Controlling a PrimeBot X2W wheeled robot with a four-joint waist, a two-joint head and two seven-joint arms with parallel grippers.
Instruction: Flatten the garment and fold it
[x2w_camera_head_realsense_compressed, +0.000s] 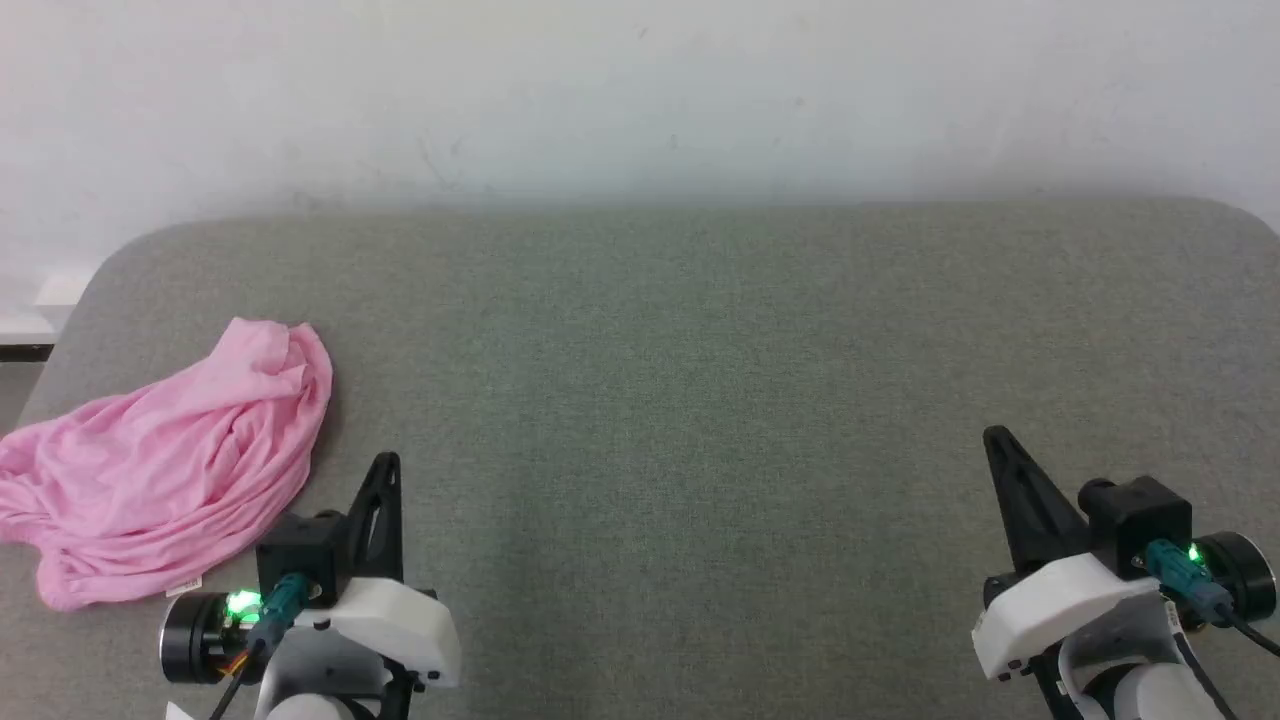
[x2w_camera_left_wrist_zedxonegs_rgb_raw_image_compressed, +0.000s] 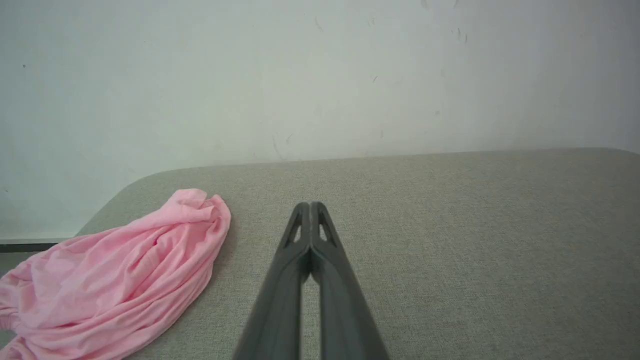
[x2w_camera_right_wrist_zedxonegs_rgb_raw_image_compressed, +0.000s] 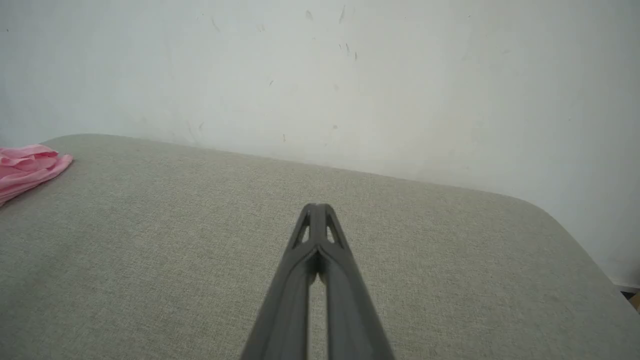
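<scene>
Head view, garment: I see the pink garment (x2w_camera_head_realsense_compressed: 170, 460) crumpled in a heap at the far left of the grey worktop (x2w_camera_head_realsense_compressed: 700, 400), with a small white tag (x2w_camera_head_realsense_compressed: 185, 585) at its near edge.
Head view, left claw: the left claw (x2w_camera_head_realsense_compressed: 388, 462) sits at lower left with its fingers pressed together, empty, near the heap's right side.
Head view, right claw: the right claw (x2w_camera_head_realsense_compressed: 996, 436) sits at lower right, closed and empty, well apart from the cloth.
Left wrist view, claw: my left claw (x2w_camera_left_wrist_zedxonegs_rgb_raw_image_compressed: 310, 205) has its tips meeting over bare worktop (x2w_camera_left_wrist_zedxonegs_rgb_raw_image_compressed: 450, 250).
Left wrist view, garment: the garment (x2w_camera_left_wrist_zedxonegs_rgb_raw_image_compressed: 115, 280) lies left of the fingers, near but not touching. Its far end is bunched up towards the white wall (x2w_camera_left_wrist_zedxonegs_rgb_raw_image_compressed: 320, 75).
Right wrist view, claw: my right claw (x2w_camera_right_wrist_zedxonegs_rgb_raw_image_compressed: 317, 206) has its fingertips together, with nothing between them.
Right wrist view, garment: a pink edge of the garment (x2w_camera_right_wrist_zedxonegs_rgb_raw_image_compressed: 30, 167) lies at the left border, well away across the worktop (x2w_camera_right_wrist_zedxonegs_rgb_raw_image_compressed: 150, 250).
</scene>
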